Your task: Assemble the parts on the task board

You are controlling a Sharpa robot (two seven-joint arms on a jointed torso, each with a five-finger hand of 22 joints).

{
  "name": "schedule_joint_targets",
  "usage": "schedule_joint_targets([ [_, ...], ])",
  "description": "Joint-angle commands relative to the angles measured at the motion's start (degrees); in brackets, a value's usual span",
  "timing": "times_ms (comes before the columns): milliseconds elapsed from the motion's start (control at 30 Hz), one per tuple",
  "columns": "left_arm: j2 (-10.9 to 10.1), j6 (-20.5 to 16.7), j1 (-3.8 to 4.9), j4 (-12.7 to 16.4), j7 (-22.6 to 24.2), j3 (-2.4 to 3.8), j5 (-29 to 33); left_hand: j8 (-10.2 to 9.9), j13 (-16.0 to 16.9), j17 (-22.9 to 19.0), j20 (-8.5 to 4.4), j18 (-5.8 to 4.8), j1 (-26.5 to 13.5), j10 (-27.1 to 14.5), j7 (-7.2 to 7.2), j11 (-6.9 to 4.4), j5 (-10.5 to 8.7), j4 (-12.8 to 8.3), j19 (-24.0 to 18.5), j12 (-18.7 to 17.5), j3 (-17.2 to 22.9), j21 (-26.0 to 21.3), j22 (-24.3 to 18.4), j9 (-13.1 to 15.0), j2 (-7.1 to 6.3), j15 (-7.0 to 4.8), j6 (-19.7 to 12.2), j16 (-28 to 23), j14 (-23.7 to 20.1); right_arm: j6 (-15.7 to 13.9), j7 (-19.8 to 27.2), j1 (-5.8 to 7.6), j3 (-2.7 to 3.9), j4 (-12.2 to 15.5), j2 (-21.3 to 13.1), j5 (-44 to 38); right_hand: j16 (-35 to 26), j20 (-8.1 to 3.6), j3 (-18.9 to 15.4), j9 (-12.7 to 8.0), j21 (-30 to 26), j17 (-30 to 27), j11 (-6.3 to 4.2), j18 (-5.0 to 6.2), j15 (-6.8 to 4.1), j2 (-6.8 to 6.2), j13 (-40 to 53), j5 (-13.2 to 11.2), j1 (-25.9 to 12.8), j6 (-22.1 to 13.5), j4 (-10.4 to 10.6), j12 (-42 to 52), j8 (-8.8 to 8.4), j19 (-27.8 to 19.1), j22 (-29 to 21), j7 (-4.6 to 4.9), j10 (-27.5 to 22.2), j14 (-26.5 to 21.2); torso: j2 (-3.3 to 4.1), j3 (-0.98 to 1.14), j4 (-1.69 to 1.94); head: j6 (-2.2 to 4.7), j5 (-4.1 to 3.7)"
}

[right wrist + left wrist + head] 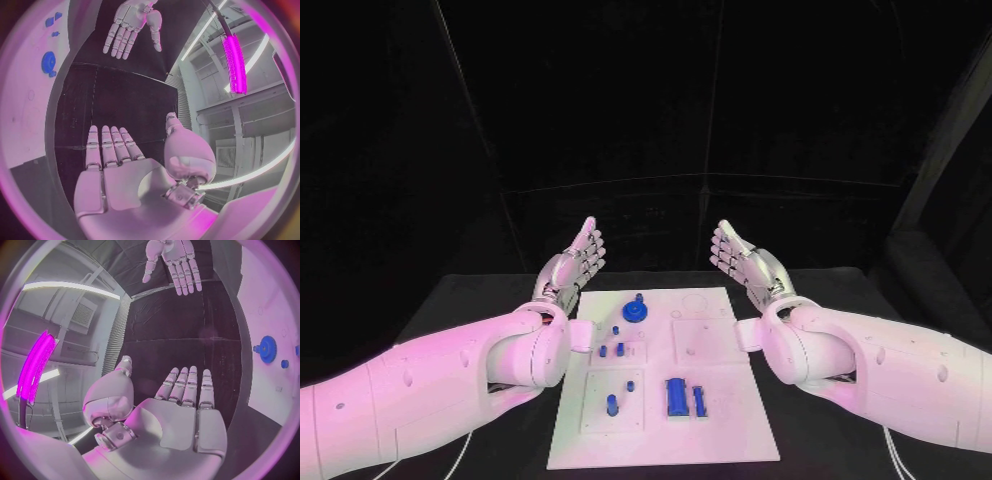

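Note:
The white task board (733, 420) lies in the middle of the black table. On it sit a blue gear (636, 311), several small blue pegs (613, 350), and two longer blue pieces (678, 397) near its middle. My left hand (574, 262) is raised beyond the board's far left corner, fingers straight and apart, palm facing inward, holding nothing. My right hand (744, 258) mirrors it beyond the far right corner, also flat and empty. The left wrist view shows my left hand (181, 410), the right hand (172, 260) opposite and the gear (267, 347). The right wrist view shows my right hand (119, 165), the left hand (128, 22) and the gear (49, 62).
The black table (488, 300) stretches out on both sides of the board and behind it, with dark curtain walls beyond. My two forearms flank the board's near half.

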Motion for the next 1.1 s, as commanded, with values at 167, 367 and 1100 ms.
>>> schedule_joint_targets([
  [167, -0.80, -9.35, -0.31, 2.68, 1.30, 0.32, -2.75, -0.43, -0.13, -0.21, -6.02, -4.58, -11.60, -8.63, -0.97, -1.71, -0.44, 0.00, -6.52, -1.08, -0.63, -0.46, -5.79, -0.13, -0.01, -1.04, -8.55, -5.53, -7.94, -8.52, 3.55, -0.25, 0.25, 2.83, -0.90, 6.28, -0.26, -3.27, 0.66, -0.22, -0.64, -0.85, -0.68, -5.22, -0.24, -0.08, -0.12, -1.21, -13.47, -8.91, 0.00, -0.42, -0.44, -9.65, -0.23, -2.17, -10.01, -10.08, 0.07, 0.02, 0.09, 0.00, 0.00],
  [367, -0.80, -9.35, -0.31, 2.68, 1.30, 0.32, -2.75, -0.43, -0.13, -0.21, -6.02, -4.58, -15.11, -11.23, -0.97, -1.71, -0.44, 0.00, -8.39, -1.08, -0.63, -0.46, -5.79, -0.13, -0.01, -1.04, -11.16, -5.53, -10.34, -8.52, 3.55, -0.25, 0.25, 2.83, -0.90, 6.28, -0.26, -3.27, 0.66, -0.22, -0.64, -0.85, -0.68, -5.22, -0.24, -0.08, -0.12, -1.21, -17.47, -11.57, 0.00, -0.42, -0.44, -12.52, -0.23, -2.17, -12.97, -13.12, 0.07, 0.02, 0.09, 0.00, 0.00],
  [1100, -0.80, -9.35, -0.31, 2.68, 1.30, 0.32, -2.75, -0.43, -0.13, -0.21, -6.02, -4.58, -22.00, -20.21, -0.97, -1.71, -0.44, 0.00, -15.13, -1.08, -0.63, -0.46, -5.79, -0.13, -0.01, -1.04, -20.01, -5.53, -18.58, -8.52, 3.55, -0.25, 0.25, 2.83, -0.90, 6.28, -0.26, -3.27, 0.66, -0.22, -0.64, -0.85, -0.68, -5.22, -0.24, -0.08, -0.12, -1.21, -31.57, -20.92, 0.00, -0.42, -0.44, -22.62, -0.23, -2.17, -23.42, -23.70, 0.07, 0.02, 0.09, 0.00, 0.00],
])
